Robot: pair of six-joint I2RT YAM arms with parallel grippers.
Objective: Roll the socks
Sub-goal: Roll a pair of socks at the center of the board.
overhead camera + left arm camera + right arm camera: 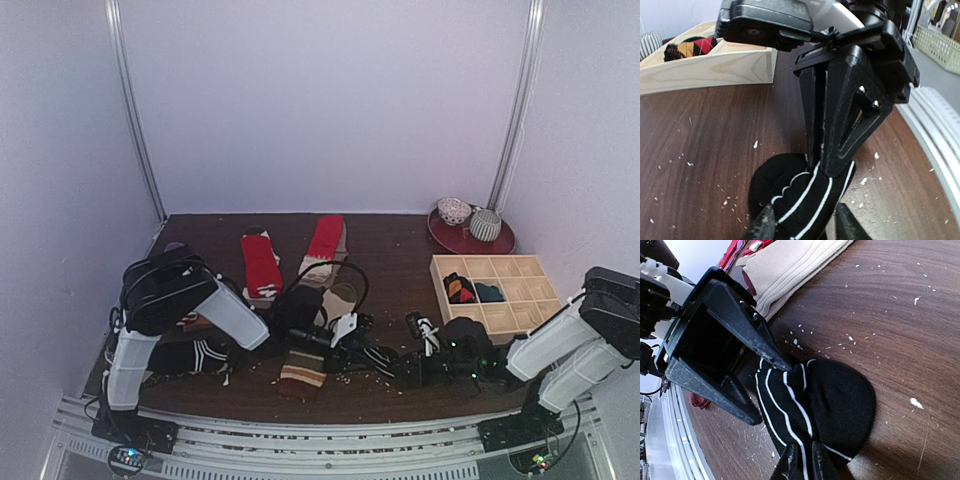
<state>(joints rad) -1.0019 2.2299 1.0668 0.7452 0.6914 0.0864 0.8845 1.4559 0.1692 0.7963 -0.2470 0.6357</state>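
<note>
Right gripper [803, 462] pinches the part-rolled black sock [840, 400] — left gripper [806, 224] is closing on it; the far red socks [262, 262] lie flat, unrolled.

We look down on a table [400, 240]. At upper centre, a first sock [262, 264] lies just left of a second sock [323, 247]. Below them, at centre, a third sock [302, 372] lies left of a fourth sock [376, 357]; a fifth sock [195, 355] lies at lower left. At right sits a tray [525, 272], with rolled socks [459, 288] in its left compartments. Above it, at upper right, a plate [450, 243] bears a bowl [454, 210] and a cup [485, 225].
</note>
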